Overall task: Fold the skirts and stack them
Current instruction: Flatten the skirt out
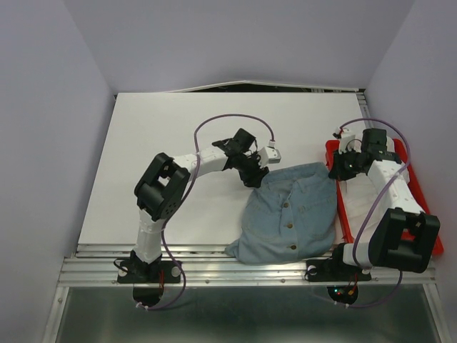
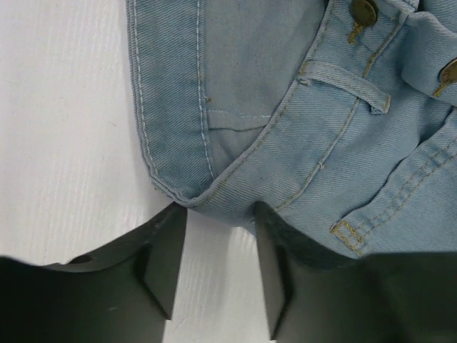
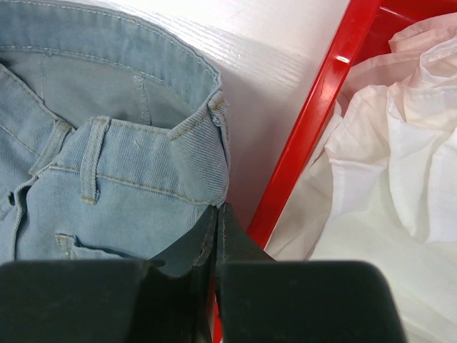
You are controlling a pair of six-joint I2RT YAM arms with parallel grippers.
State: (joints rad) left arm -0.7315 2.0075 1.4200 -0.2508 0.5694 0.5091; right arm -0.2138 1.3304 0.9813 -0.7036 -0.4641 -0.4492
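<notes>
The left gripper [image 2: 218,214] is parted and empty, the denim skirt [image 2: 321,143] at its fingertips; the right gripper [image 3: 216,211], clamped together, touches a waistband corner [image 3: 216,153].

We're counting one denim skirt [image 1: 293,214] at 4 to 5 o'clock on the one table [image 1: 157,157], with three buttons [image 1: 289,225] showing. We're seeing one red tray [image 3: 298,143] at 3 o'clock, holding one white cloth heap [image 3: 400,143]. Two grippers: left gripper [image 1: 255,177], right gripper [image 1: 335,171].
</notes>
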